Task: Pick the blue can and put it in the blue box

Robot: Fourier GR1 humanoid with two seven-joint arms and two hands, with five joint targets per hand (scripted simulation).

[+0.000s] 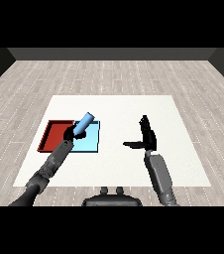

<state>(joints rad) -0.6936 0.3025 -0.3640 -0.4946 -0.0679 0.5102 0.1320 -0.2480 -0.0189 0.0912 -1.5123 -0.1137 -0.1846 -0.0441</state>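
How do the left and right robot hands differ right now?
The left robot hand is curled round the blue can, tilted, over the trays; the right robot hand holds nothing, fingers straight, thumb out sideways. The left is at the blue tray; the right is over bare table. Both are black on grey forearms.

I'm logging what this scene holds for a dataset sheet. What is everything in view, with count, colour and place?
blue can: one, light blue, tilted, held in the left hand above the far-left part of the blue tray
blue tray: one, light blue, on the table's left half, right of the red tray
red tray: one, red, on the table's left half, side by side with the blue tray
table: one, white, centre of the view
floor: grey wood planks, around the table
left hand: one, black, curled round the can over the trays
right hand: one, black, fingers straight, thumb pointing left, over the table's right half, holding nothing
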